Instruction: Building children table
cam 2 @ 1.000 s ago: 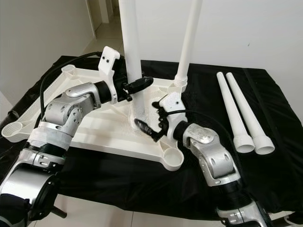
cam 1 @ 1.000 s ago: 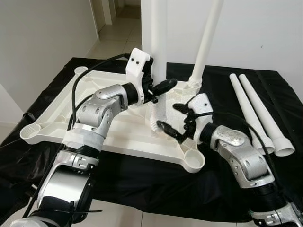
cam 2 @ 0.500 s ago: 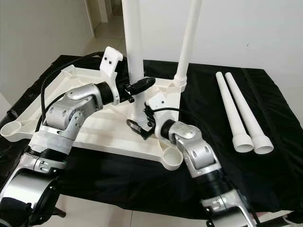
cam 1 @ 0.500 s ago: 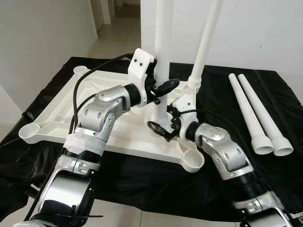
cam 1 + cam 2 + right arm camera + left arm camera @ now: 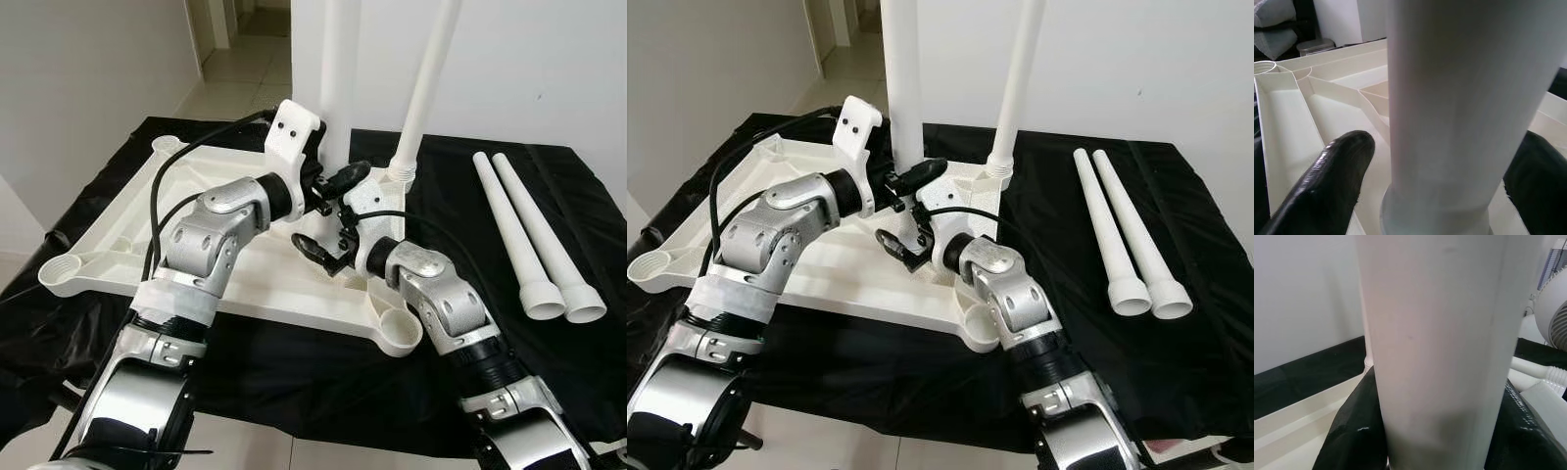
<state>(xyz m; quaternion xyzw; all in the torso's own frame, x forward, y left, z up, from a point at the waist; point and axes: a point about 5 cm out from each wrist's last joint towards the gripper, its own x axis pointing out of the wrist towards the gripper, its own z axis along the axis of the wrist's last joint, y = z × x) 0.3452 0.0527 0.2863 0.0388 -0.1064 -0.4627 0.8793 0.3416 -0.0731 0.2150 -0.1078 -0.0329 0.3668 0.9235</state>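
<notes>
The white tabletop [image 5: 147, 215] lies upside down on a black cloth. A white leg [image 5: 338, 78] stands upright over its middle, and my left gripper [image 5: 343, 179] is shut on it a little above the base. My right gripper [image 5: 328, 250] is open low around the same leg. In the right wrist view its black fingers [image 5: 1327, 181] flank the leg [image 5: 1459, 98], the one marked standing off it with a gap. The left wrist view has the leg [image 5: 1435, 333] pressed between both pads. A second leg [image 5: 423, 88] stands in the far right corner socket.
Two loose white legs [image 5: 534, 235] lie side by side on the cloth at the right. Corner sockets sit at the near right [image 5: 402, 333] and near left [image 5: 61, 272] of the tabletop. A tiled doorway opens at the far left.
My right gripper moved in a little from beside the foot of the upright leg and now brackets it. The left gripper kept its hold.
</notes>
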